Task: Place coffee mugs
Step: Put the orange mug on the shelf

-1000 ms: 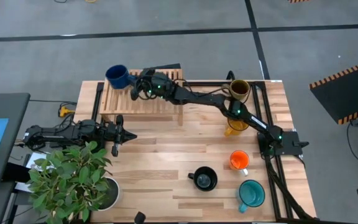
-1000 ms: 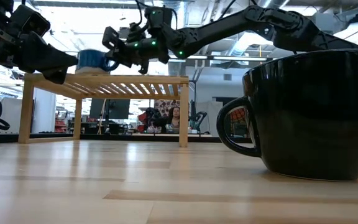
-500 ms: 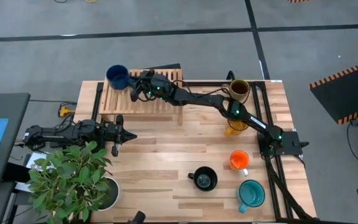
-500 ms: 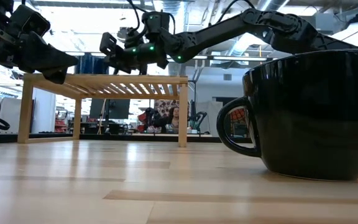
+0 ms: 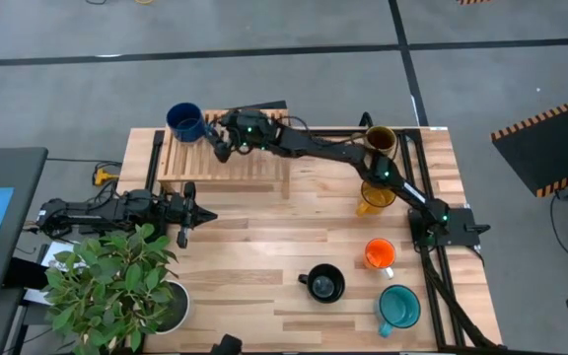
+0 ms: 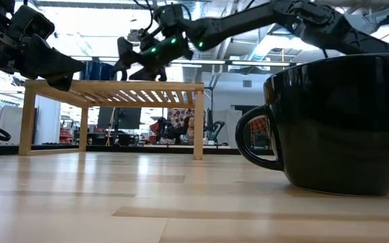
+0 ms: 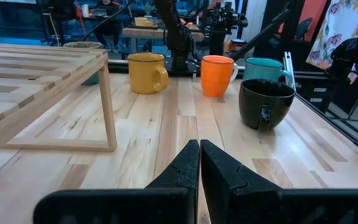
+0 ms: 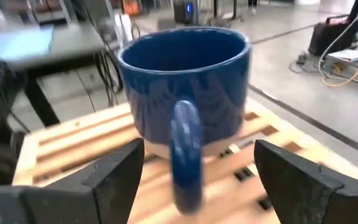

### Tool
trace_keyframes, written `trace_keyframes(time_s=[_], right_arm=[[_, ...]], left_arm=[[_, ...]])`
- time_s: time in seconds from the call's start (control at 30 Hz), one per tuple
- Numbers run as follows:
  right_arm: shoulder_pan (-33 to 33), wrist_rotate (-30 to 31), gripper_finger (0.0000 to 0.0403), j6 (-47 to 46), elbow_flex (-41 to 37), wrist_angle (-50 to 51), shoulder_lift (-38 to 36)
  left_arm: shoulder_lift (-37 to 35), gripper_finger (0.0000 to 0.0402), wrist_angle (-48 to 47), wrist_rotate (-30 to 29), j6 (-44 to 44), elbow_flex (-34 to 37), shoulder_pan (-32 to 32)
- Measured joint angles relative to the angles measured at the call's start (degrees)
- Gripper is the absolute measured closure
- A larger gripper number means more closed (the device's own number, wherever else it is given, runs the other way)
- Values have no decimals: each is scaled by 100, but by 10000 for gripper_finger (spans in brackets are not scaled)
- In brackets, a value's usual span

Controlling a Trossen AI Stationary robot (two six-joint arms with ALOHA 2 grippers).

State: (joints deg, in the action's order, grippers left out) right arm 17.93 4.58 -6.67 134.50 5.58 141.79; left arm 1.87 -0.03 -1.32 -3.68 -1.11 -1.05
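Observation:
The dark blue mug [image 5: 184,120] stands upright on its base at the far left corner of a wooden slatted rack [image 5: 227,164]. Its handle [image 8: 185,146] points toward my right gripper [image 5: 220,139]. That gripper is open. Its fingers [image 8: 114,174] stand on either side of the handle without touching it. In the low view the right gripper [image 6: 128,57] is just above the rack top. My left gripper [image 5: 191,207] is shut and empty, low over the table's left side, and also shows in its wrist view [image 7: 199,158].
The olive-brown mug [image 5: 380,141], yellow mug [image 5: 371,200], orange mug [image 5: 380,253], black mug [image 5: 323,284] and teal mug [image 5: 399,306] stand along the table's right side. A potted plant [image 5: 116,286] fills the near left corner. Bare wood lies mid-table.
My right gripper has come down a little and drawn back slightly from the blue mug toward the table's right. The mug has been lowered onto the rack from just above it.

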Motion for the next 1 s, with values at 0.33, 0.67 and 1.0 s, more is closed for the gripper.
trace_keyframes(time_s=[0.33, 0.67, 1.0], right_arm=[[207, -1453, 70, 948, 4, 2511, -948], [477, -2389, 70, 1767, -379, 5438, -2060], [182, -2184, 70, 892, -4060, 4327, -4762]], left_arm=[[0, 402, 0, 0, 2, 1, 0], [0, 401, 0, -1, 2, 1, -1], [2, 401, 8, -2, -50, 0, 1]])
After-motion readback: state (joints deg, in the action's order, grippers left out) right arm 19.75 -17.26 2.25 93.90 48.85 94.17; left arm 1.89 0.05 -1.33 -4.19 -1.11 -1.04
